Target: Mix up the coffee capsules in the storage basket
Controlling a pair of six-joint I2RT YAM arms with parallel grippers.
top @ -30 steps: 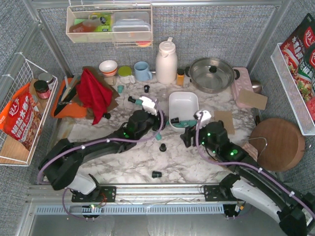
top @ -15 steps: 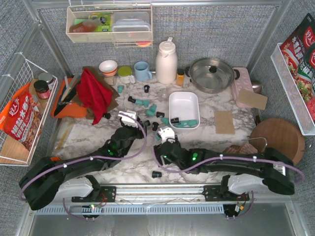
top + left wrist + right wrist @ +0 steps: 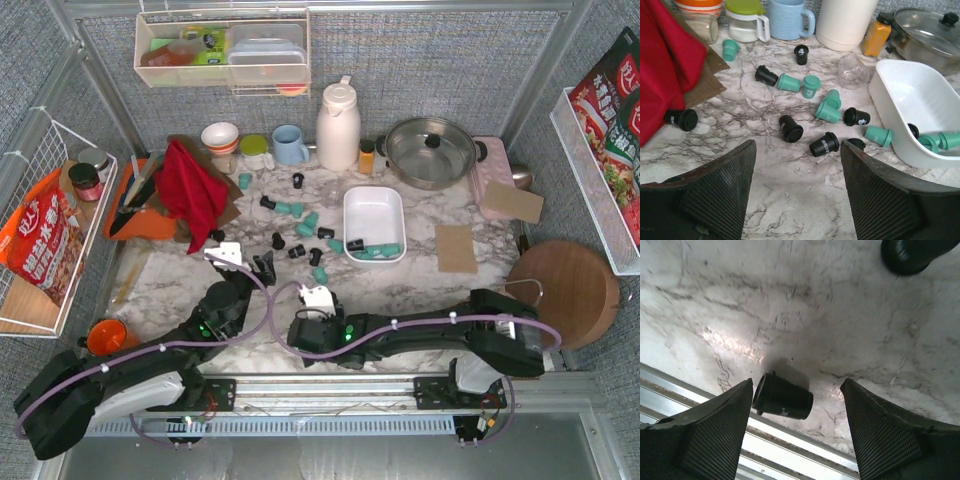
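Observation:
The white storage basket (image 3: 350,225) sits right of centre with a few teal capsules (image 3: 372,252) and one black one at its near end; it also shows in the left wrist view (image 3: 880,100). Several teal and black capsules (image 3: 297,252) lie loose on the marble left of it (image 3: 824,144). My left gripper (image 3: 262,268) is open and empty above bare marble (image 3: 797,200), short of the loose capsules. My right gripper (image 3: 308,345) is open near the table's front edge (image 3: 796,430). A black capsule (image 3: 784,396) lies on its side between its fingers, close to the left one.
A metal rail (image 3: 740,440) runs along the near edge just below the black capsule. A red cloth (image 3: 188,190), blue mug (image 3: 290,145), white thermos (image 3: 338,125), black-capped orange jar (image 3: 367,157) and lidded pot (image 3: 430,150) stand at the back. A round wooden board (image 3: 565,290) lies right.
Both arms have drawn back toward the near edge. The right gripper swung from beside the basket leftward to the black capsule at the front rail. The left gripper moved back and left from the capsules.

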